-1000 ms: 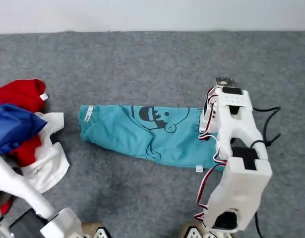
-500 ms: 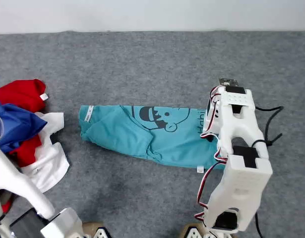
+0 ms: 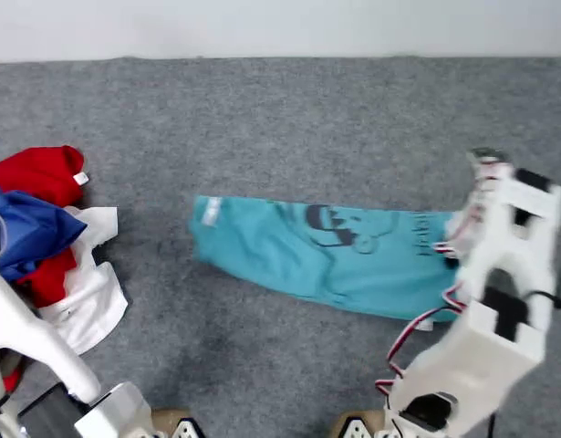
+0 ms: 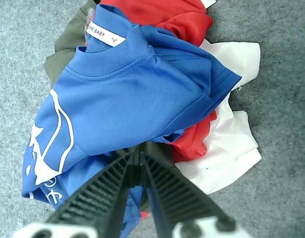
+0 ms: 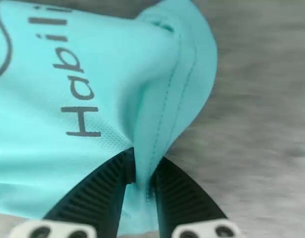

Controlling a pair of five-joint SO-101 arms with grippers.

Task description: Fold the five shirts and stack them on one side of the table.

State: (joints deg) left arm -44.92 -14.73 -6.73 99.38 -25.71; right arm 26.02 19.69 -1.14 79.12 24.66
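- Where the high view looks down on the grey bench, the right arm rises from the lower middle of the frame. It leans toward the right edge, with its wrist bent down over the right end of the teal shirt.
- That shirt lies stretched across the middle of the frame, print up, with its collar label at the left end.
- The left arm slants up from the lower left corner toward a heap at the left edge.
- The heap shows one red shirt, one blue shirt on top of it, and one white shirt spread toward the lower right.
- This view counts two arms and four shirts: one teal shirt apart, three heaped together.
- From the left wrist, the left jaws are pressed together, their tips at the edge of the blue shirt. Whether any cloth sits between them cannot be told.
- The blue one tops a heap of four here, over the red shirt, the white shirt and an olive shirt, with bare bench beside them.
- From the right wrist, the right jaws are clamped on a raised fold of the teal shirt, just beside its stitched hem, with the dark lettering facing up.
- Grey bench lies past the hem; one shirt shows here.
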